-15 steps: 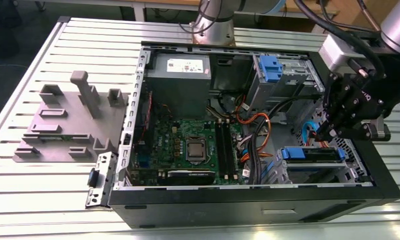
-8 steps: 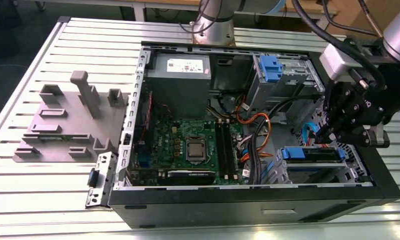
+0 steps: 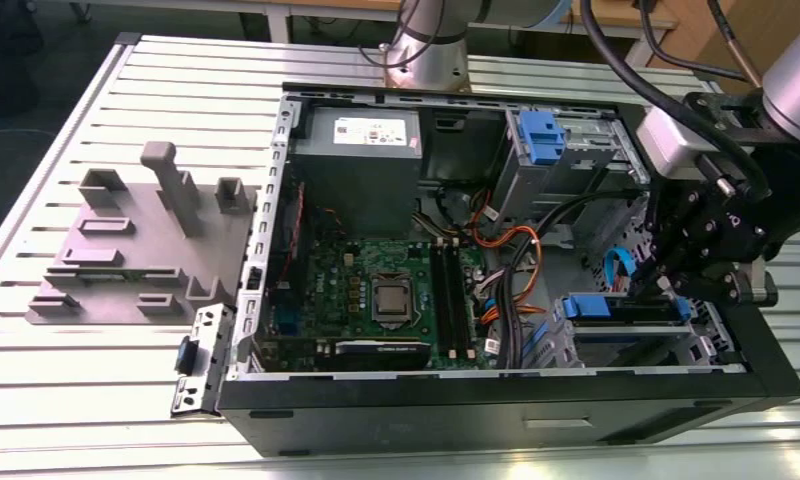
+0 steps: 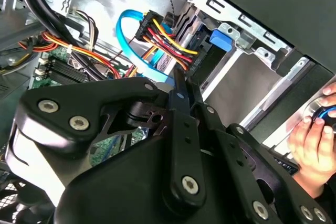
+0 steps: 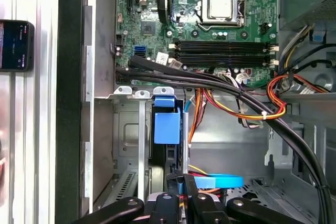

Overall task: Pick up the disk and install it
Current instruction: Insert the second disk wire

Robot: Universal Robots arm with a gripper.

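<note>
- Exterior view: the gripper (image 3: 667, 290) is down inside the open computer case (image 3: 507, 400), at a drive bay close to the case wall.
- Disk (image 3: 600, 306): located directly ahead of the fingertips, standing edge-on in that bay. In the first wrist view its blue side frame (image 5: 167, 124) sits just beyond the gripper (image 5: 176, 182), with a thin dark edge alongside it. The label face cannot be seen.
- Gripper state: in the second wrist view the fingers (image 4: 181, 108) appear drawn together, with a small gap between them and most likely something clamped. I cannot tell whether the tips touch the disk.
- Obstructions: a bundle of red, yellow and black wires (image 4: 163, 32) and a blue flat cable (image 4: 122, 30) lie close beside the fingertips.
- Bystander: a person's hand (image 4: 312, 140) rests outside the case wall, to one side of the gripper.
- Handling, by judgement:
  - The disk is dense for its size and fully rigid.
  - Its bare metal is smooth and apt to slip.
  - It is sensitive to knocks.
- Grip, by judgement: best taken across the two long edges, on the plastic frame, keeping off the connector end and the flat faces.
</note>
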